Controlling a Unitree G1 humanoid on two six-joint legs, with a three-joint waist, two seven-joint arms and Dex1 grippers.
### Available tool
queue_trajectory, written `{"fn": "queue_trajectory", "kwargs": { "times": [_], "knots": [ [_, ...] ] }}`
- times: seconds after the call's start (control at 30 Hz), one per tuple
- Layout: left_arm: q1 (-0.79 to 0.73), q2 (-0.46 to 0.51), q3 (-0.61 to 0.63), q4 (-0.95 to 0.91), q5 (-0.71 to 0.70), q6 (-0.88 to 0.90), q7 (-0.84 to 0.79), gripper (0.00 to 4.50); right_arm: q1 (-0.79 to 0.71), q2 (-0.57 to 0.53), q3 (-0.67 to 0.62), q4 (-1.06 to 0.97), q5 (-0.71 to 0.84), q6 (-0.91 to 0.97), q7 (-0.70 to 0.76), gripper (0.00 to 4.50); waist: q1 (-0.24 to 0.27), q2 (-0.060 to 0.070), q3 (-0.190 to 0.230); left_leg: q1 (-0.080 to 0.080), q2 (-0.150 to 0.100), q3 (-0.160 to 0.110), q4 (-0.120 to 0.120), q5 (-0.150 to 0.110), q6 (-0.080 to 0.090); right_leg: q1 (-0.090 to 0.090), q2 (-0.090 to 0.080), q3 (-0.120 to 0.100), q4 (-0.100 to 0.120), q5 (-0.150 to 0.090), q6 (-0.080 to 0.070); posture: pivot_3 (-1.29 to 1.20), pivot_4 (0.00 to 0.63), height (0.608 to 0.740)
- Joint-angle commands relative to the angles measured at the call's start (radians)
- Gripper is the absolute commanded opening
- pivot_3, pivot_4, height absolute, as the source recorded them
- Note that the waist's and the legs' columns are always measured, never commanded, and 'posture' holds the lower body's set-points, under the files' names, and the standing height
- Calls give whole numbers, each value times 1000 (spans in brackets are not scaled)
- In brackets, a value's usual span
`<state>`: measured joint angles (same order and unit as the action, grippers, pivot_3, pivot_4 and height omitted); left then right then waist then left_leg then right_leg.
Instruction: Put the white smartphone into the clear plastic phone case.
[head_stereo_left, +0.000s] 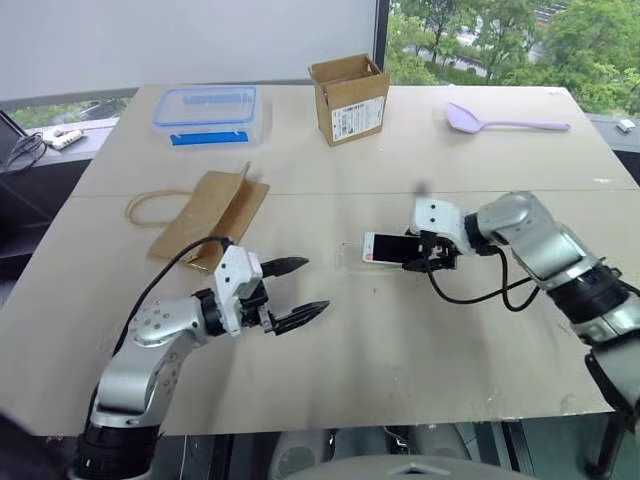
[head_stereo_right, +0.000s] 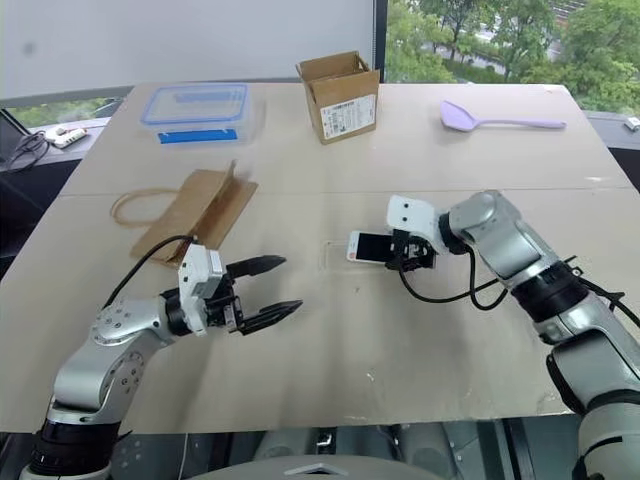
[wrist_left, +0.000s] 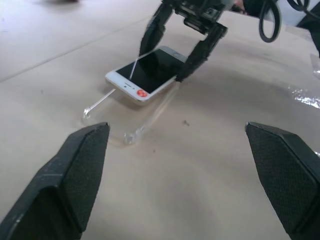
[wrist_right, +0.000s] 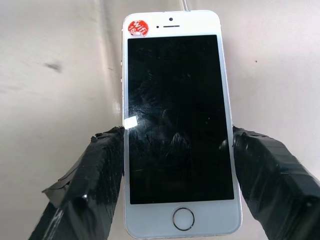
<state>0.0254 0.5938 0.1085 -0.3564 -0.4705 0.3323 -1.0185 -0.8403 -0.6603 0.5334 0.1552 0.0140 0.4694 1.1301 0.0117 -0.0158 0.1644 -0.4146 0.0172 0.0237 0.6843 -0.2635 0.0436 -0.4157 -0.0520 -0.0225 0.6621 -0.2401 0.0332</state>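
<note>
Two grippers are over the pale wooden table (head_stereo_left: 400, 330), and they are well apart from each other. The right gripper (head_stereo_left: 425, 256) points down and toward the robot's left, and its two black fingers (wrist_right: 95, 175) are pressed against the long edges of the white smartphone (head_stereo_left: 384, 248), one on each side, near the end with the round home button. So its jaws are clamped on the phone. The screen is black and faces up, and a small red sticker sits at the corner next to the earpiece. The far end of the phone, the one with the sticker, is low, at the table.

The clear plastic phone case (wrist_left: 131, 119) lies flat on the table under and just in front of that end. In the left wrist view I can see its thin transparent rims on both sides of the phone's end; whether the phone already touches the case I cannot tell.

The left gripper (head_stereo_left: 298, 291) is held above the table nearer the robot, pointing toward the phone, with its jaws wide apart and nothing between them.

Farther back on the table are a brown paper bag (head_stereo_left: 210, 215), a clear food box with a blue-rimmed lid (head_stereo_left: 208, 113), a small cardboard box (head_stereo_left: 350, 98) and a lilac spoon (head_stereo_left: 500, 121).
</note>
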Motion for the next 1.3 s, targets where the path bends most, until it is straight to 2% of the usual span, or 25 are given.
{"fn": "queue_trajectory", "kwargs": {
  "times": [0.03,0.37,0.6,0.8,0.87,0.9,0.93,1.07,1.17,1.3],
  "knots": [
    [25,0,14,-26,8,-44,26,4500,-32,7,18,35,-54,-81,47,2903,2,0,0,0,0,0,0,0,0,0,0,0,0,0,0,0,150,740],
    [100,-2,12,-73,3,-66,88,4500,-36,61,35,58,-130,-156,121,2894,-1,0,0,2,1,-2,-1,0,0,2,-2,-2,1,0,0,0,150,740],
    [92,3,3,-62,2,-70,99,4500,-24,70,47,66,-191,-172,142,2885,0,0,0,2,0,-2,-1,0,0,2,-2,-3,0,0,0,0,150,740],
    [82,3,-11,-51,9,-71,101,4500,-13,83,31,45,-175,-131,187,2882,0,1,-1,2,0,-2,-1,0,0,2,-2,-4,1,0,0,0,150,740],
    [76,4,-14,-41,11,-73,98,4500,-8,80,18,17,-160,-124,203,3917,2,1,-1,2,0,-2,-1,0,0,2,-2,-4,0,0,0,0,150,740],
    [73,4,-16,-37,12,-73,97,4500,-5,79,12,10,-162,-123,199,4270,2,1,-1,2,0,-2,-1,0,0,2,-2,-4,0,0,0,0,150,740],
    [69,4,-18,-32,14,-73,95,4500,-2,79,1,0,-165,-118,185,4395,2,1,0,2,0,-3,-1,0,0,2,-2,-4,0,0,0,0,150,740],
    [58,3,-27,-19,17,-76,94,4500,-1,69,-44,-76,-122,-29,202,4395,-1,2,0,1,0,-2,-1,0,0,2,-2,-4,0,0,0,0,150,740],
    [40,0,-36,3,22,-82,94,4500,-24,73,-110,-136,-59,72,188,4395,-3,4,1,2,0,-3,-1,0,0,2,-3,-4,0,0,0,0,150,740],
    [22,-5,-47,17,27,-84,99,4500,-37,88,-137,-152,-29,126,152,4395,-3,4,2,2,0,-3,-1,0,0,2,-3,-4,1,0,0,0,150,740]
  ]
}}
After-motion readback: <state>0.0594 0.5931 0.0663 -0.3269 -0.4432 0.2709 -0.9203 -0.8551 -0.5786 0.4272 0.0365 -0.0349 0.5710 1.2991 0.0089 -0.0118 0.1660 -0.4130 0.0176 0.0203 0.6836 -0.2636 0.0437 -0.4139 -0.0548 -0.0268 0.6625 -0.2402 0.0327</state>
